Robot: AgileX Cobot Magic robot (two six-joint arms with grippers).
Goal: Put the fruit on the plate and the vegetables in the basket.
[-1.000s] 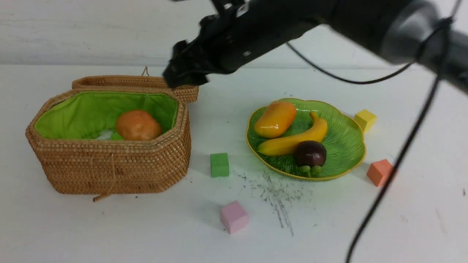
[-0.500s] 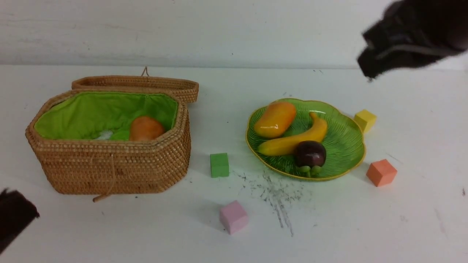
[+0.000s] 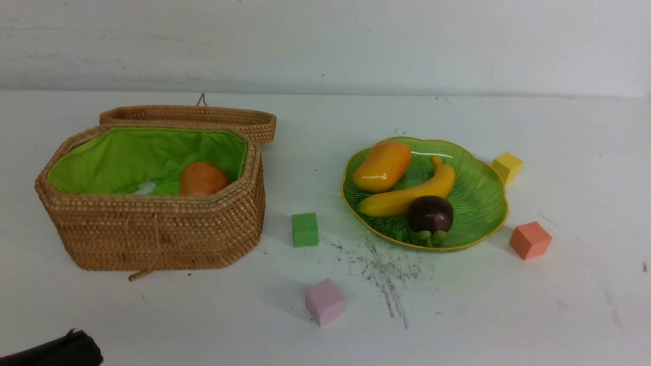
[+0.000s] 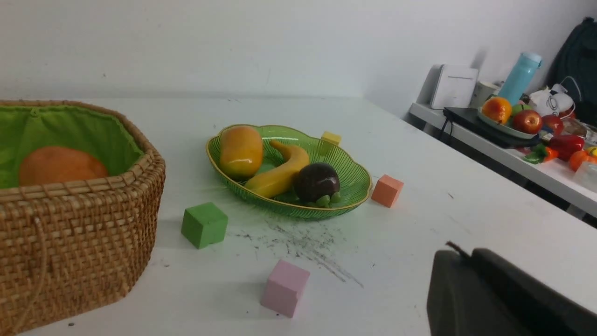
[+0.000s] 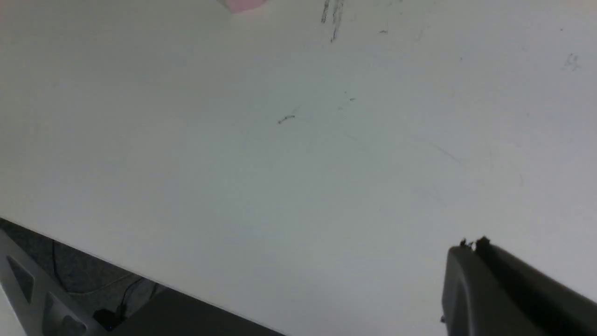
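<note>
The wicker basket [image 3: 152,234] stands open at the left, its lid [image 3: 188,116] lying behind it. Inside, on the green lining, lies the round orange ball [image 3: 203,179], with a bit of white radish [image 3: 145,188] and a light green piece [image 3: 165,189] beside it. The green plate [image 3: 480,201] at the right holds the mango [image 3: 382,165], the banana [image 3: 407,198] and the mangosteen [image 3: 431,214]. My left gripper [image 4: 461,252] is shut and empty, high above the table's near left corner. My right gripper [image 5: 472,244] is shut and empty above bare table near the front edge, out of the front view.
Foam cubes lie around the plate: a green cube [image 3: 305,229], a pink cube [image 3: 325,301], an orange cube [image 3: 530,240] and a yellow cube [image 3: 507,166]. Dark scuff marks [image 3: 381,269] streak the table. A side table [image 4: 513,161] with clutter stands off to the right.
My right arm pulled back from above the basket, swung right and left the front view, its jaws closing. The orange ball settled lower in the basket. My left gripper sank toward the bottom-left corner.
</note>
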